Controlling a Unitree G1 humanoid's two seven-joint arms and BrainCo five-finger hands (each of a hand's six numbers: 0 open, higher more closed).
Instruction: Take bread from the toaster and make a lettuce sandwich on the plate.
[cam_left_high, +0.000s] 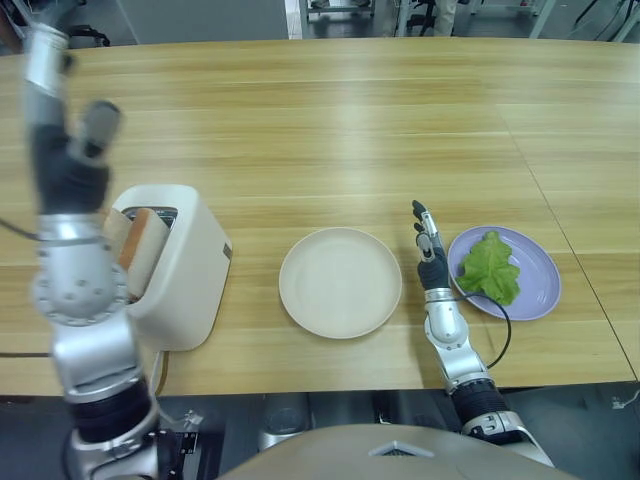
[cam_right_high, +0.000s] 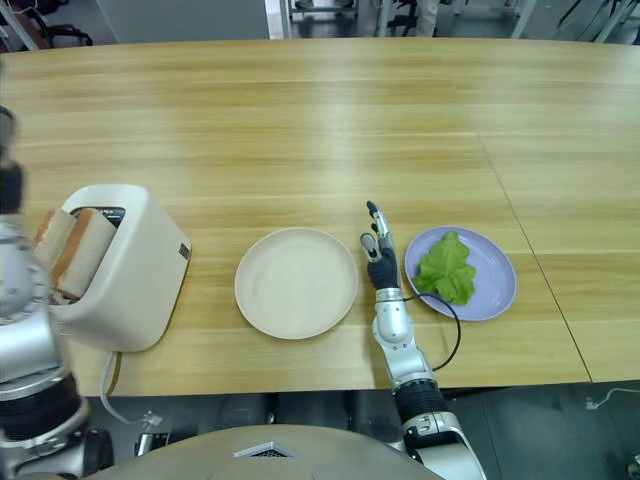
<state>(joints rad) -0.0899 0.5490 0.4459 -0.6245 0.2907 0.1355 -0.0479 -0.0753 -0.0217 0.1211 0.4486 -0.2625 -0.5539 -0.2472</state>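
Note:
A cream toaster (cam_left_high: 185, 270) stands at the left of the table with two slices of bread (cam_right_high: 72, 248) sticking up from its slots. My left hand (cam_left_high: 75, 150) is raised above and just left of the toaster, fingers spread, holding nothing. An empty cream plate (cam_left_high: 340, 281) lies in the middle. To its right a purple plate (cam_left_high: 535, 275) carries a green lettuce leaf (cam_left_high: 490, 267). My right hand (cam_left_high: 430, 245) is held above the table between the two plates, fingers straight and together, empty.
The toaster's cord (cam_right_high: 110, 375) drops over the near table edge. A thin black cable (cam_left_high: 500, 340) loops beside my right forearm. Wide bare wood stretches behind the plates. Chair and furniture legs stand beyond the far edge.

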